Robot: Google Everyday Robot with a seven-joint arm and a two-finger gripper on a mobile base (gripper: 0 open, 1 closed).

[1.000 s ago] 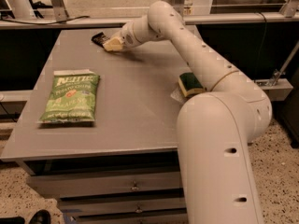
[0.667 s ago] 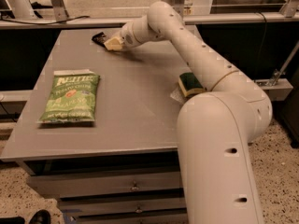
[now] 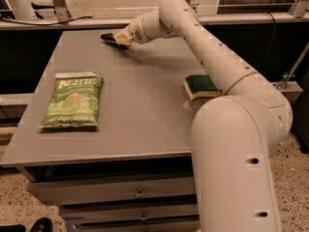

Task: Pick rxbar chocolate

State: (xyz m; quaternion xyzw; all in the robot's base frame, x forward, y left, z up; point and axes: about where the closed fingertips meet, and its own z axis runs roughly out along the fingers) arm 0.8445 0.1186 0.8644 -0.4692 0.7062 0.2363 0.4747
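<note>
The rxbar chocolate (image 3: 107,36) is a small flat black wrapper at the far back of the grey table (image 3: 145,110), left of centre. My gripper (image 3: 119,39) is at the bar's right end, at the end of the white arm that reaches across the table from the right. It is shut on the bar, whose black end sticks out to the left, just above the tabletop.
A green chip bag (image 3: 72,102) lies flat at the table's left front. A green-and-yellow sponge (image 3: 200,87) lies at the right edge, beside my arm. Drawers sit under the table's front edge (image 3: 96,158). A rail runs behind the table.
My gripper and the black bar have shifted together slightly to the right and up. The chip bag and the sponge have not moved.
</note>
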